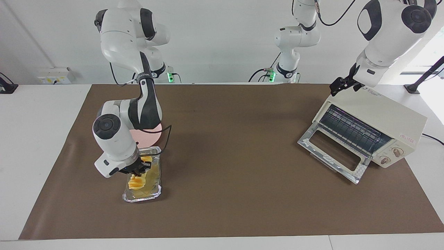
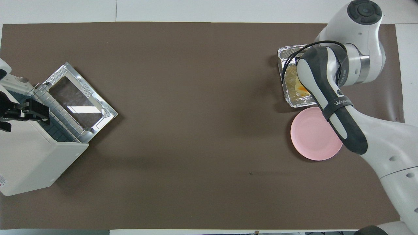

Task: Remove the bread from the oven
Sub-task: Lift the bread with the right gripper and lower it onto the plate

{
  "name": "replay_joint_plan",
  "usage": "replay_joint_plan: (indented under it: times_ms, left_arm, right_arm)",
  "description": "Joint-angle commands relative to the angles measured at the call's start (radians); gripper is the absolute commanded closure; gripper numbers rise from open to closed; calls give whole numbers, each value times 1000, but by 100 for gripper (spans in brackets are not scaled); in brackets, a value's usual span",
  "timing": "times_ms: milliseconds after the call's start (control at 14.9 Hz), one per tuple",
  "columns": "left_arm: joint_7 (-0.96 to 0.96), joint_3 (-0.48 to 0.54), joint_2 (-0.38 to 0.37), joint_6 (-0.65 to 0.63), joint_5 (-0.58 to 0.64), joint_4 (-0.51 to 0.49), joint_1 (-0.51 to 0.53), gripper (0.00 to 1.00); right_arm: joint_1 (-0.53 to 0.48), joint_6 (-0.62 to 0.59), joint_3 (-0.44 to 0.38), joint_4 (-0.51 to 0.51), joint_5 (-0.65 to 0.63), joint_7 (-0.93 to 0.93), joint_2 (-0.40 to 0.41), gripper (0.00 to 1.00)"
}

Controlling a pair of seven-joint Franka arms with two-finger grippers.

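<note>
From the facing view I count one cream-white boxy toaster oven, glass door dropped open, rack bare; one crinkled silver foil tray; one round pink plate. Golden-orange ridged bread lies in the tray, outside the oven. Right gripper is down in the tray, fingers closed on the bread. Left gripper waits over the oven top; its fingers are open.

Overhead view: tray just beside plate, plate nearer the robots; oven at the left arm's end.

The right arm hides most of the bread from overhead
</note>
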Motion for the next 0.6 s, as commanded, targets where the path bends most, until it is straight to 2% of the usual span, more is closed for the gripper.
replay_joint_plan:
  times_ms: [0,134,268,402,535]
  left_arm:
    - [2,-5,-17,-10,-15,-4,12,0]
    - [2,-5,-17,-10,-15,-4,12,0]
    - [3,-6,-17,-10,-15,-4,12,0]
    - [3,-6,-17,-10,-15,-4,12,0]
    - [3,-5,-17,-10,-15,-4,12,0]
  right_arm:
    - [1,-78,14,-51,7,-17,-110,100]
    - [4,-101,14,-154,33,-15,-217,100]
    - [-5,-54,12,-362,68,-19,-378,100]
    - [-20,80,12,-609,75,-41,-539,100]
    - [-32,244,12,-839,76,-64,-661,100]
